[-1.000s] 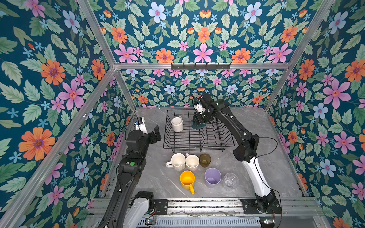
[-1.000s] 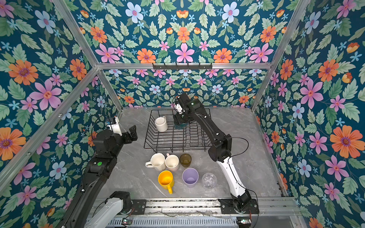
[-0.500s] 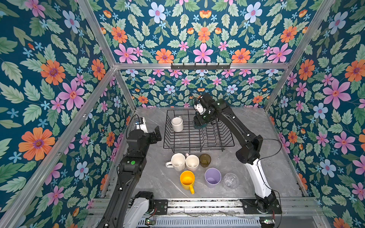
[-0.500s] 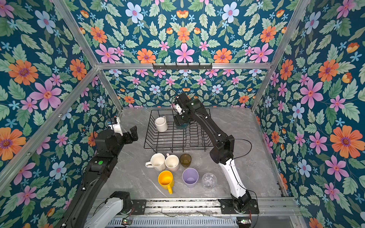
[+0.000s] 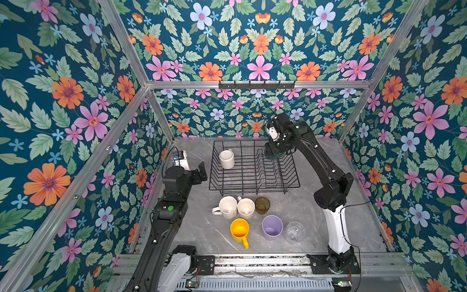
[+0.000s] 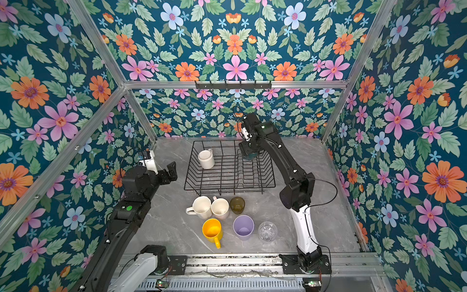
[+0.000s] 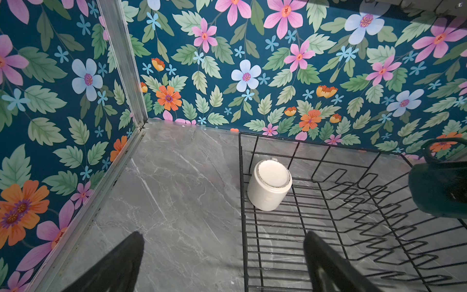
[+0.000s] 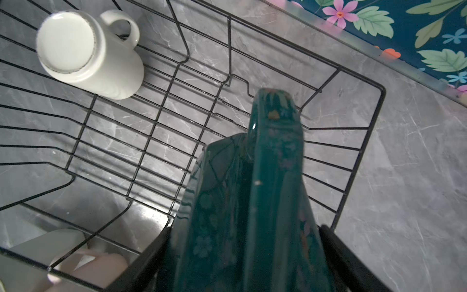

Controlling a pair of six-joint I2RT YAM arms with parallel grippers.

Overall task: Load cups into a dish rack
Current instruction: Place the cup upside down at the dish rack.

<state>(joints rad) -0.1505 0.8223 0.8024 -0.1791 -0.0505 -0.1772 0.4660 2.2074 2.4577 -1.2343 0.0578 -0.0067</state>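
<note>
The black wire dish rack (image 5: 252,188) (image 6: 227,188) stands at the back middle of the table. A white mug (image 5: 226,158) (image 6: 206,158) (image 7: 270,185) (image 8: 86,50) sits upside down in its far left corner. My right gripper (image 5: 274,151) (image 6: 249,151) (image 8: 246,252) is shut on a dark green mug (image 5: 274,158) (image 8: 252,189), held over the rack's far right part above the dividers. My left gripper (image 5: 199,173) (image 6: 169,172) (image 7: 222,252) hangs open and empty just left of the rack.
In front of the rack stand a white mug (image 5: 227,207), a cream mug (image 5: 245,207), an olive glass (image 5: 262,204), a yellow mug (image 5: 239,230), a lilac tumbler (image 5: 272,227) and a clear glass (image 5: 295,230). Flowered walls close in three sides.
My right gripper has carried the green mug slightly to the right over the rack. The left arm has barely moved.
</note>
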